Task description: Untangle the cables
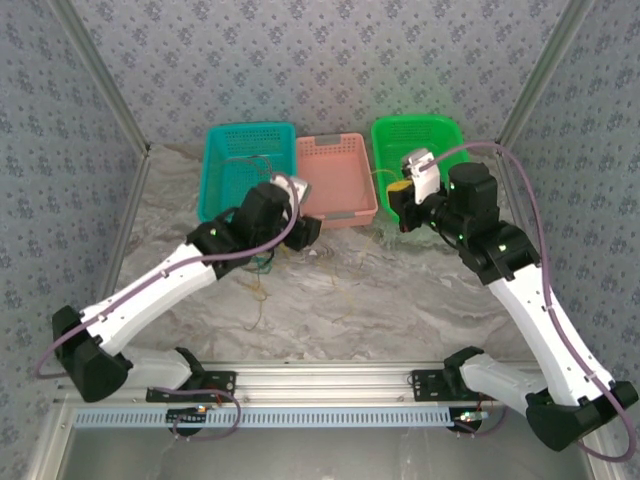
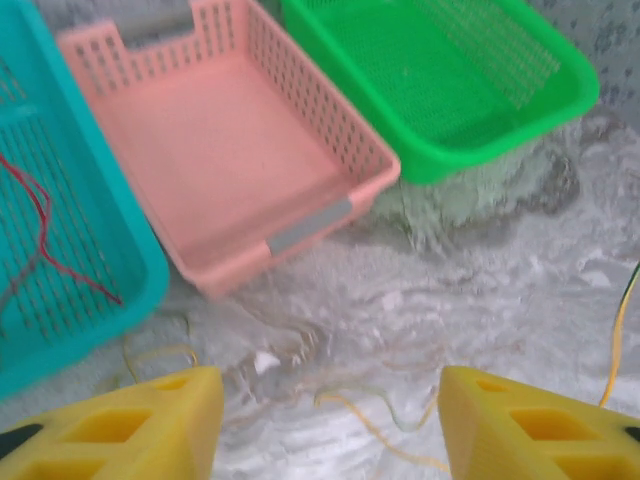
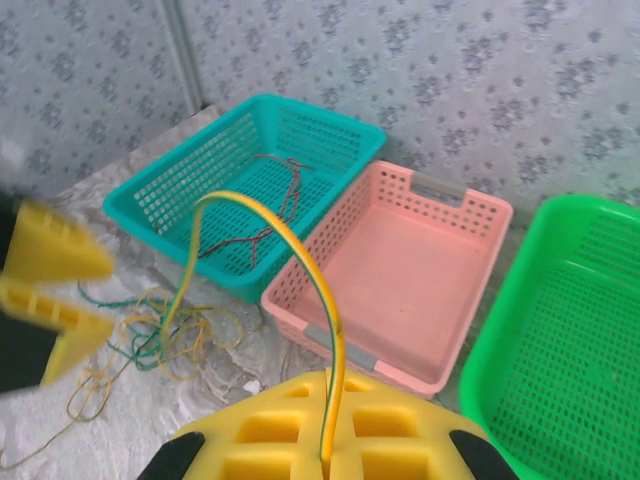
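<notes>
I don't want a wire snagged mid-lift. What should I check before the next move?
1. Grip: right gripper shut on the yellow-green wire: ok.
2. Free hand: left gripper open, holding nothing: ok.
3. Snag: held wire free of the tangle on the table: cannot tell; it drops into it.
4. Room: pink basket empty: ok.
5. Sorted: red wire lying inside the teal basket: ok.

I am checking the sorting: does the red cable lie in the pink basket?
No, the red cable lies inside the teal basket, next to the pink basket.
</notes>
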Robot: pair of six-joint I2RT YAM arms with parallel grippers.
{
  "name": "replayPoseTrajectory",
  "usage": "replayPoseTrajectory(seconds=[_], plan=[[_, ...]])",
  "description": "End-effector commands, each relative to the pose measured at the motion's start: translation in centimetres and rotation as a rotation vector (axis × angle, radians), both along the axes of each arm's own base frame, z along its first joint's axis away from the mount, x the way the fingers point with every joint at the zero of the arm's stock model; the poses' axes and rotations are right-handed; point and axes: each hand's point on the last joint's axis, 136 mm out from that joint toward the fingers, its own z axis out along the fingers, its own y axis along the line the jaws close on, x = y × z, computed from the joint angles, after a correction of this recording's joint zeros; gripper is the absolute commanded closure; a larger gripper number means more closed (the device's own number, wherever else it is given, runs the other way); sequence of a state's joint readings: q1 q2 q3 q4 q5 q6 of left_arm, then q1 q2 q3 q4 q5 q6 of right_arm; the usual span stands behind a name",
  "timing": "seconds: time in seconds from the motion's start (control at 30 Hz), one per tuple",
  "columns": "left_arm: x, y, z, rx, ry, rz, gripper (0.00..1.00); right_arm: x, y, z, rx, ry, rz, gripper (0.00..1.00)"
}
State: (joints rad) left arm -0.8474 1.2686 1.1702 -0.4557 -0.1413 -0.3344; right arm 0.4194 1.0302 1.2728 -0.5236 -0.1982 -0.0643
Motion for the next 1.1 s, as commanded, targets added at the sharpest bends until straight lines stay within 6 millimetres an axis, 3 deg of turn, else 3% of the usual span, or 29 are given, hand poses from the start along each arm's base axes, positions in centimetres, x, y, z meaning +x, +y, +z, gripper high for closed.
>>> replayPoseTrajectory(seconds=[0.0,0.17,0.3,0.5,0.73,0.8,0.9,1.07], plan=[[-2.0,-2.1,-2.0,-0.134,0.065,-0.001,0.48,0.4,-1.4,1.3,0.043,0.026,-0.093,1.00],[-5.6,-4.6,-7.7,-0.057,0.164,-0.070,0.62,0.8,-2.5,3.7,0.085,0.010,-0.148,1.00],[-8.6,-7.8,-11.4,0.029,0.186,-0.155,0.57,0.6,-2.5,4.0,0.089,0.038,-0.150,1.00],[-9.6,-11.5,-15.6,0.130,0.185,-0.181,0.46,0.7,-2.7,3.7,0.093,0.054,-0.159,1.00],[-9.1,-12.7,-19.8,0.289,0.149,-0.125,0.43,0.4,-3.2,4.1,0.109,0.053,-0.161,1.00],[-8.2,-11.9,-20.5,0.332,0.123,-0.062,0.51,0.3,-3.4,4.3,0.116,0.050,-0.165,1.00],[-7.4,-10.7,-20.7,0.363,0.080,-0.003,1.00,0.6,-4.1,4.8,0.130,0.041,-0.195,1.00],[-8.4,-9.2,-19.6,0.335,0.053,-0.025,1.00,2.5,-7.4,7.4,0.200,0.020,-0.316,1.00]])
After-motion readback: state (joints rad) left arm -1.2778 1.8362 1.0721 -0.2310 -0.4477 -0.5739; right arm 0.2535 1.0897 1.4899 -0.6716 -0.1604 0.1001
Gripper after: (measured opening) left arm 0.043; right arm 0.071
